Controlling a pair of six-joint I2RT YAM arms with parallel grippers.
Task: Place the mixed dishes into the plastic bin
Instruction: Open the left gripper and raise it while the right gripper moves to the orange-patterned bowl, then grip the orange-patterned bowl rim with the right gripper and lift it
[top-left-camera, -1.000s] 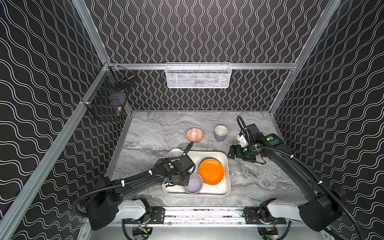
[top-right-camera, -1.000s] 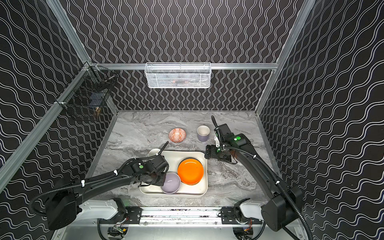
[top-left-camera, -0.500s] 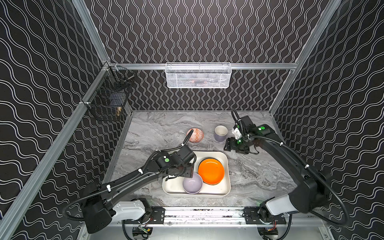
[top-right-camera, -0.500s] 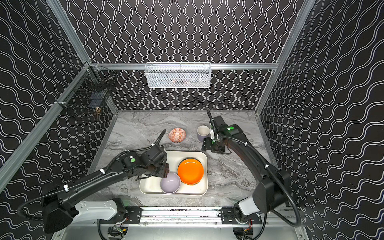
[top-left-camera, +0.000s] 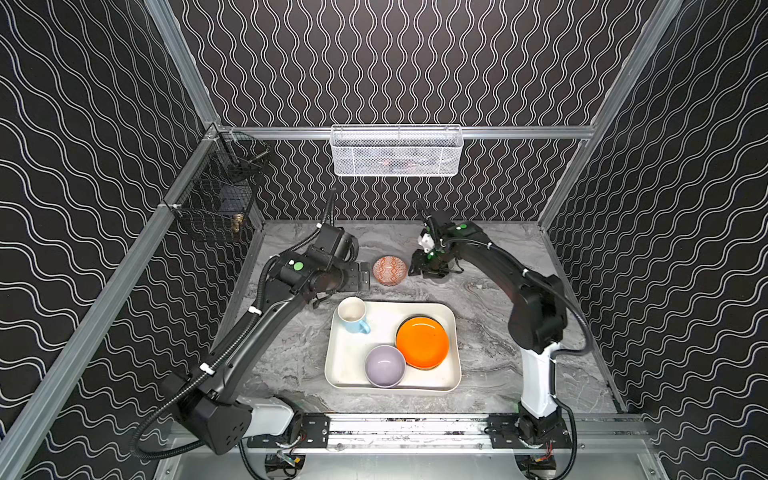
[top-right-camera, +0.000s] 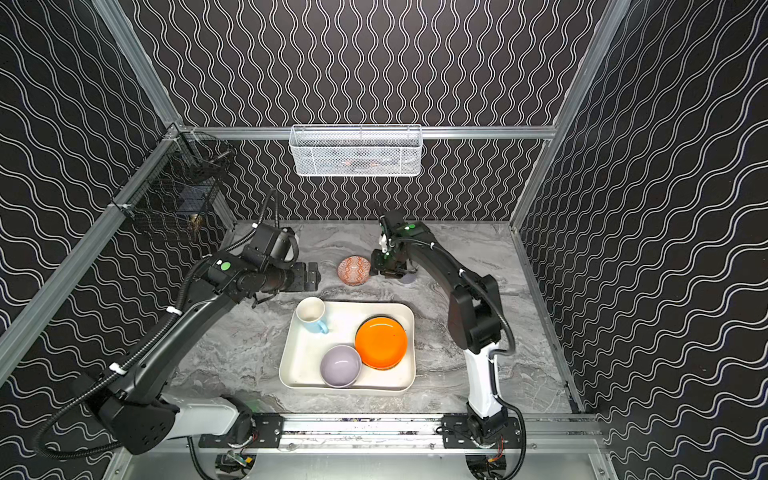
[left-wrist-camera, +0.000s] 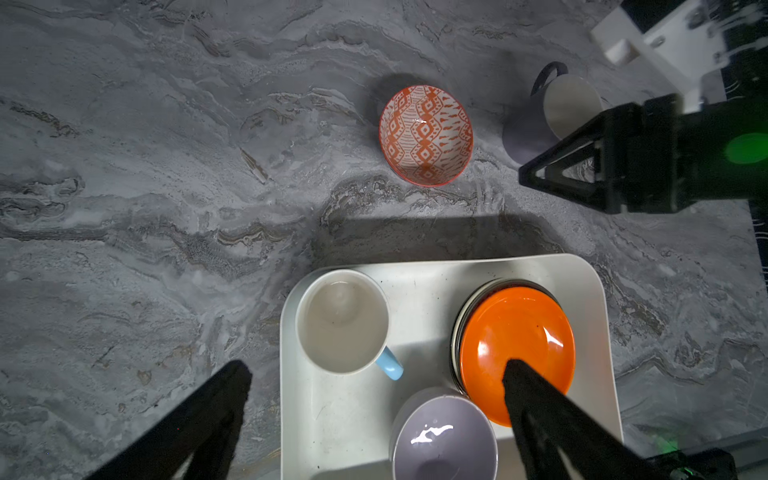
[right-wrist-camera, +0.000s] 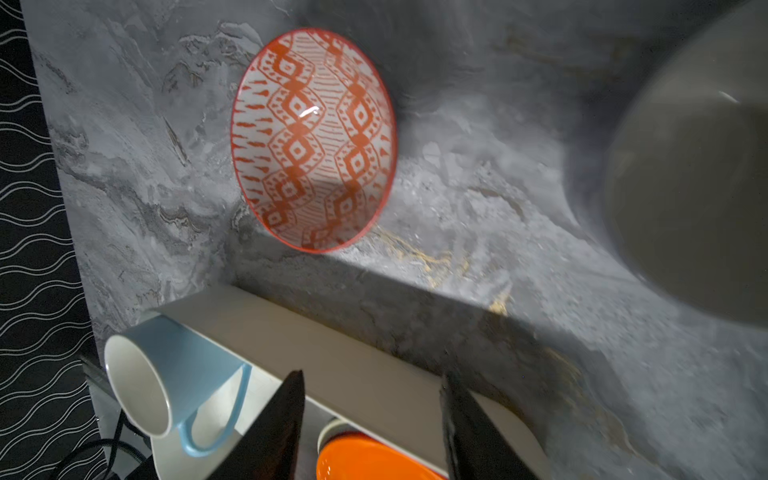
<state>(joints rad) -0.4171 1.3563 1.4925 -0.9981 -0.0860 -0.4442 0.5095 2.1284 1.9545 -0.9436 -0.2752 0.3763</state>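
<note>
The cream-white plastic bin (top-left-camera: 353, 370) (top-right-camera: 305, 365) holds a light blue mug (top-left-camera: 352, 316) (left-wrist-camera: 343, 322), a lavender bowl (top-left-camera: 385, 365) (left-wrist-camera: 444, 440) and an orange plate (top-left-camera: 422, 343) (left-wrist-camera: 515, 332) on top of a stack of plates. Behind the bin, a red-orange patterned bowl (top-left-camera: 389, 271) (right-wrist-camera: 311, 141) sits on the table. Left of that bowl, my left gripper (top-left-camera: 361, 276) (left-wrist-camera: 376, 372) is wide open and empty. My right gripper (top-left-camera: 428, 270) (right-wrist-camera: 372, 382) hangs over the lavender-grey mug (left-wrist-camera: 552, 112) (top-right-camera: 409, 277), jaws apart with nothing between them.
A white wire-mesh basket (top-left-camera: 397, 151) hangs on the back wall. A black wire basket (top-left-camera: 216, 199) hangs on the left wall. The arms' metal rail (top-left-camera: 415, 428) runs along the table's front edge.
My left gripper let go of the lavender bowl in the bin, opened wide and swung back beside the patterned bowl. My right gripper moved left over the lavender-grey mug, its jaws narrowing.
</note>
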